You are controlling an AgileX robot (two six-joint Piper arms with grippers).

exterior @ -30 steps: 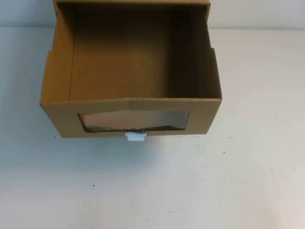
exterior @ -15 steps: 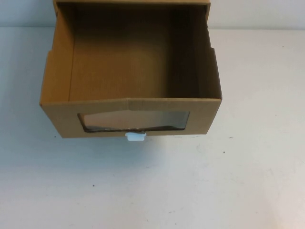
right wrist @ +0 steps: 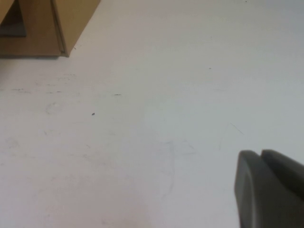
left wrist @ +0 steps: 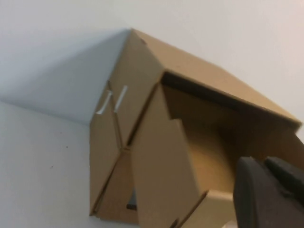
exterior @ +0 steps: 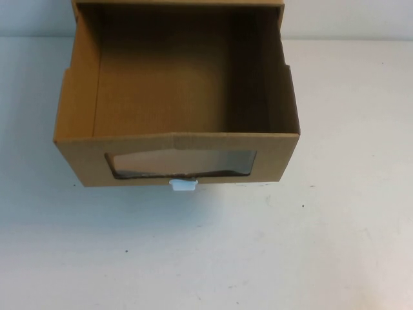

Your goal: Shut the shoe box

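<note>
The brown cardboard shoe box point(exterior: 177, 141) stands open on the white table at the far left-centre of the high view. Its inside is empty. Its front wall has a clear window point(exterior: 181, 163) and a small white tab point(exterior: 183, 186) at the bottom edge. The lid point(exterior: 177, 3) stands up at the back. Neither gripper shows in the high view. My left gripper point(left wrist: 262, 162) is shut and empty, beside the box point(left wrist: 156, 152) and apart from it. My right gripper point(right wrist: 260, 154) is shut and empty above bare table, well away from the box corner point(right wrist: 57, 23).
The white table point(exterior: 322, 245) spreads in front of and to the right of the box. A pale wall point(exterior: 348, 16) runs behind it.
</note>
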